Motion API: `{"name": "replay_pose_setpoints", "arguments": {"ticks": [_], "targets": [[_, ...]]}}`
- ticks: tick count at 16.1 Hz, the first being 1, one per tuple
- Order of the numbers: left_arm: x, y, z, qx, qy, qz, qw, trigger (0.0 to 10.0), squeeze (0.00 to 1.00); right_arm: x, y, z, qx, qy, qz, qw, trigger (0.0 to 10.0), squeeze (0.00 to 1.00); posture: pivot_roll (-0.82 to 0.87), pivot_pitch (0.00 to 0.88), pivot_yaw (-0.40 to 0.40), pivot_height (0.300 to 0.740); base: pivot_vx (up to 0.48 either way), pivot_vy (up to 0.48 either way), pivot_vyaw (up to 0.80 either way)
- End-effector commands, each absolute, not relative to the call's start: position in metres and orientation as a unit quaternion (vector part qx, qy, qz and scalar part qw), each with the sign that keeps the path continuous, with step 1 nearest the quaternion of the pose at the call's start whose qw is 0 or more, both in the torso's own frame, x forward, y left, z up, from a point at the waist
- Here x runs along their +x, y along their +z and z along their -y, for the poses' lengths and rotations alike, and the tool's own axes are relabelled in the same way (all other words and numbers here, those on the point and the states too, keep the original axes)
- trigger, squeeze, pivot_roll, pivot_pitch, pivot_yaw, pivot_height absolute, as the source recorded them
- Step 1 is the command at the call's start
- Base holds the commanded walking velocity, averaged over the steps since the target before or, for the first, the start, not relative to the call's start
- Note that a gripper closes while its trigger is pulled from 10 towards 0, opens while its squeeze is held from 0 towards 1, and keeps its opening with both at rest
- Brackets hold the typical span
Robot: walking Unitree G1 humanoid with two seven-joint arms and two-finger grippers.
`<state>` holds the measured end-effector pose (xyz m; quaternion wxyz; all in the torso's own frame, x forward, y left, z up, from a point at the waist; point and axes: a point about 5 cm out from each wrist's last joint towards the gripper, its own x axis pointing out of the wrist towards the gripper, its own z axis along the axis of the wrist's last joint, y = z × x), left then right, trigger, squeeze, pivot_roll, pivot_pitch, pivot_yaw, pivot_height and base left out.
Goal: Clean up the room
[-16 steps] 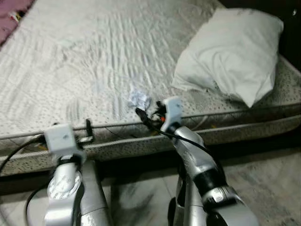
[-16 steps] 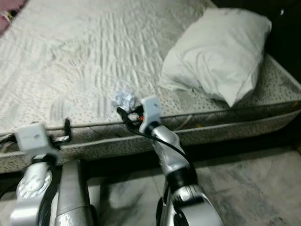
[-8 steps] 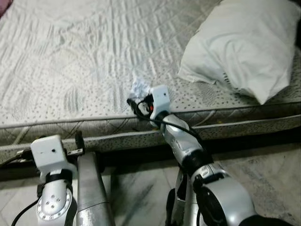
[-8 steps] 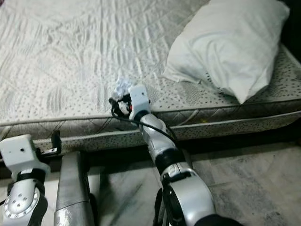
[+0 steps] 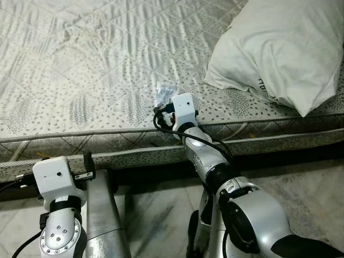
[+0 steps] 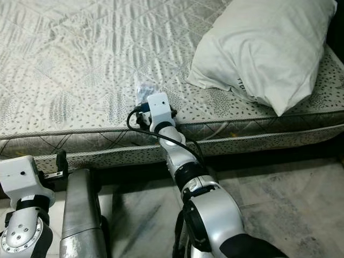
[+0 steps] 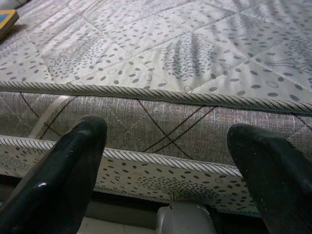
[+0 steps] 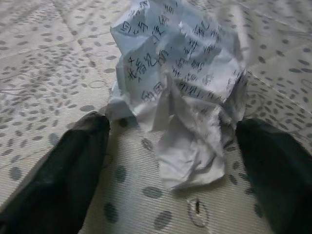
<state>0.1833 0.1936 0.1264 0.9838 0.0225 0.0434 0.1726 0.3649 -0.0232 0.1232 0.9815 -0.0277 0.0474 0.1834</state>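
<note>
So the right gripper [image 8: 170, 146] is spread wide over the mattress [image 5: 80, 64], one black finger on each side of a crumpled paper ball [image 8: 180, 83] that sits between the tips near the bed's front edge, just short of the white pillow [image 5: 279, 48]; the fingers aren't squeezing it. The paper is covered in dark handwritten characters, too crumpled for me to read, and the pillow has small dark print that's also illegible. The left gripper [image 7: 170, 161] hangs lower with its fingers wide apart, pointing at the mattress side and holding nothing.
</note>
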Motion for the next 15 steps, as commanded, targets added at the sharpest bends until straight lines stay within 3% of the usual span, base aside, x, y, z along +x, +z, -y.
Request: {"name": "replay_pose_setpoints", "arguments": {"ticks": [1,15], "targets": [[0.181,0.128,-0.194,0.026,0.18,-0.044,0.982,10.0,0.0,0.358,0.137,-0.013,-0.001,0.215,-0.034,0.976,0.0,0.0,0.2,0.245,-0.086,0.461,0.0,0.0,0.0],[0.191,0.129,-0.194,0.026,0.175,-0.036,0.983,10.0,0.0,0.363,0.139,-0.007,0.007,0.196,-0.033,0.98,0.0,0.0,0.21,0.201,-0.08,0.461,0.0,0.0,0.0]]}}
